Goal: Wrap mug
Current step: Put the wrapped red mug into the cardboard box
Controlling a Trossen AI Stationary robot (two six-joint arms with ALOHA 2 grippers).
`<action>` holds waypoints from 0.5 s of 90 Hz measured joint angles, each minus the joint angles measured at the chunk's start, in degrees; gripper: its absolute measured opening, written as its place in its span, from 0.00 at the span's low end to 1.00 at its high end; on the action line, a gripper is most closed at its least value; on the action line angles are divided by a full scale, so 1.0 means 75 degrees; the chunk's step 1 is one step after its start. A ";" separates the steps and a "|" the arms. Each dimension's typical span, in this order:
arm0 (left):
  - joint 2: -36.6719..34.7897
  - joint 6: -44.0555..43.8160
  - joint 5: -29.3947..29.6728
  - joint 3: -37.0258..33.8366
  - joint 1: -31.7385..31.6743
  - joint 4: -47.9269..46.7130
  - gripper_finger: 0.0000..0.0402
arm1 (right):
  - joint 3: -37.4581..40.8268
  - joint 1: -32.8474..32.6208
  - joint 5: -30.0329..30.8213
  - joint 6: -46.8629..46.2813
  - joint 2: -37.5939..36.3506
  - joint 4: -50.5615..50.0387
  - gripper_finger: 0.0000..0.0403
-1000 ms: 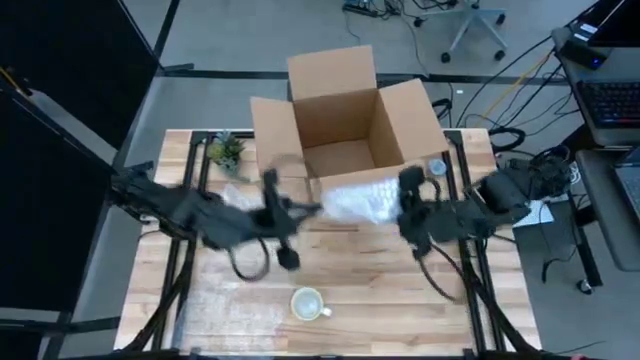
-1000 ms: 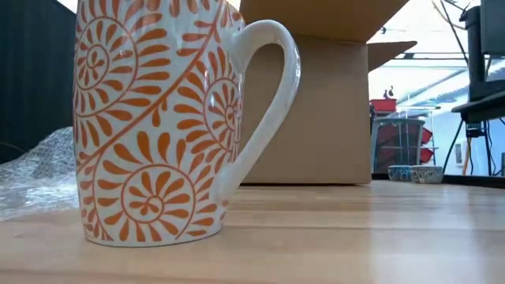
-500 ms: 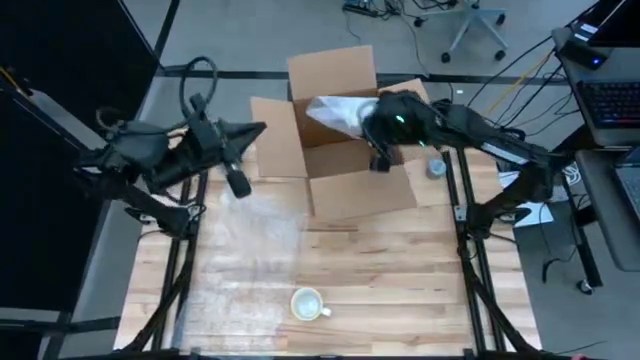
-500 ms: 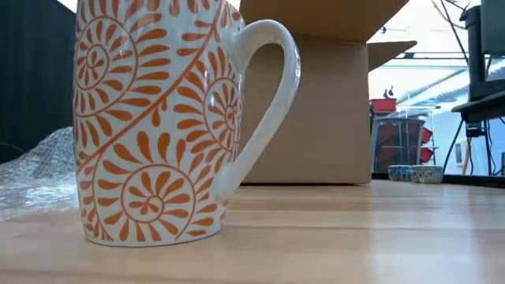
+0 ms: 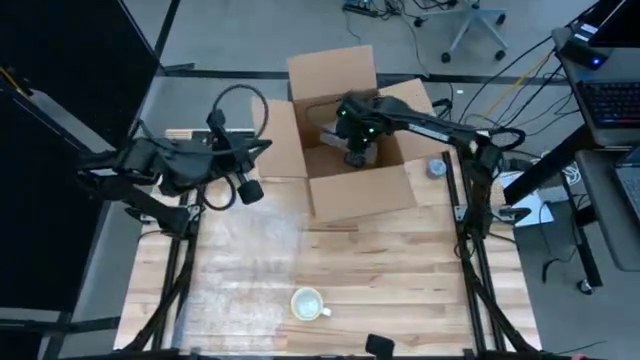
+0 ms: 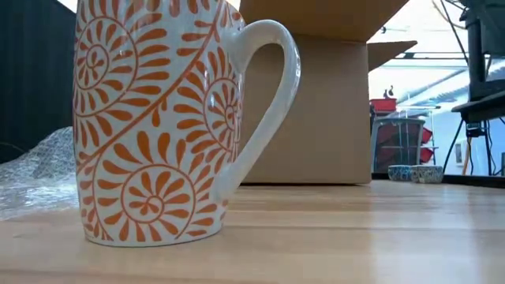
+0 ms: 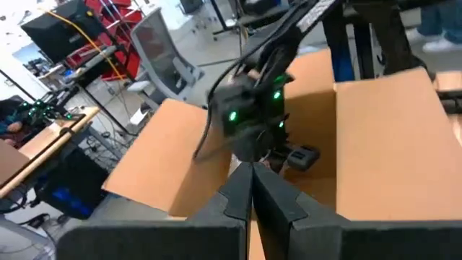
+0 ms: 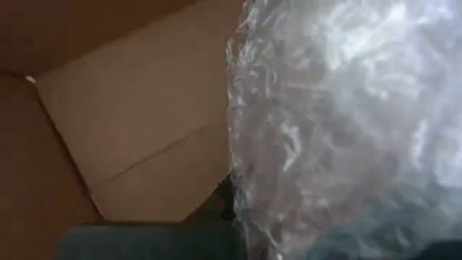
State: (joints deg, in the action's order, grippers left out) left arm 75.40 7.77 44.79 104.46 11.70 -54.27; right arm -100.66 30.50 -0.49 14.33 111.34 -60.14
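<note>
- From the high view I see the mug (image 5: 308, 304) standing upright near the table's (image 5: 400, 270) front edge, well apart from both arms. A sheet of bubble wrap (image 5: 255, 240) lies flat on the wood to the left of the mug. My right gripper (image 5: 356, 150) is reaching down into the open box; my left gripper (image 5: 246, 188) hangs over the table's back left part, just beside the box's left flap.
- In the low view, the orange-patterned mug (image 6: 158, 118) fills the foreground with its handle to the right, crumpled bubble wrap (image 6: 35, 177) to its left, the box (image 6: 316, 110) behind it. Neither gripper shows here.
- On the left wrist view, my left fingers (image 7: 249, 198) are pressed together with nothing between them, pointing at the box (image 7: 375, 137) and the right arm's wrist (image 7: 253, 119).
- On the right wrist view, bubble wrap (image 8: 346, 123) hangs close before the camera over the box floor (image 8: 137, 137); I cannot tell how the jaws stand, though the wrap appears held.
</note>
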 joint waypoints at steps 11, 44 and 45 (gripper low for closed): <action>0.0000 0.0000 -0.0002 -0.0171 0.0032 -0.0061 0.00 | 0.0000 -0.0018 -0.0041 -0.0020 0.0599 -0.0067 0.04; 0.0000 0.0000 -0.0002 -0.0241 0.0044 -0.0032 0.00 | 0.0000 -0.0012 0.0046 -0.0097 0.1321 -0.0138 0.21; 0.0000 0.0000 -0.0002 -0.0241 0.0044 -0.0033 0.00 | 0.0000 -0.0012 0.0046 -0.0119 0.1321 -0.0133 0.22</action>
State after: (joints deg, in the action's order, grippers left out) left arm 75.40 7.77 44.77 102.65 12.03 -54.52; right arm -100.66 30.41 -0.14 13.44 121.25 -61.14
